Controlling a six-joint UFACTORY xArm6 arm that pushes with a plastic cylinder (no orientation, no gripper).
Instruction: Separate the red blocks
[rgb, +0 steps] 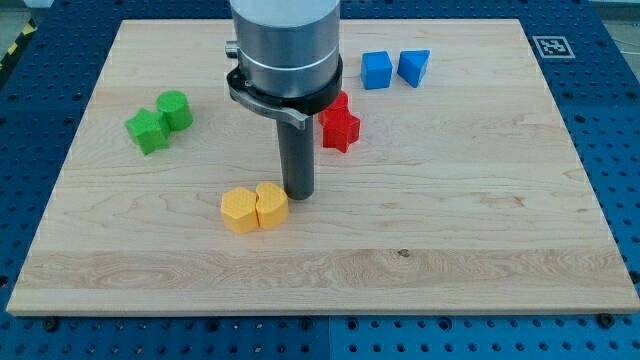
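My tip (298, 192) rests on the counter (480, 250) beside the yellow blocks (254, 208). The red star block (340, 128) and its touching red partner (341, 102) lie up-right of it. There is no hand to spread or press together.

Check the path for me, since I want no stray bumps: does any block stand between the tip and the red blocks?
Nothing visible does. My tip rests beside the yellow heart-shaped block, which lies to its left. The red star-shaped block and the second red block lie up and right, across bare wooden board.
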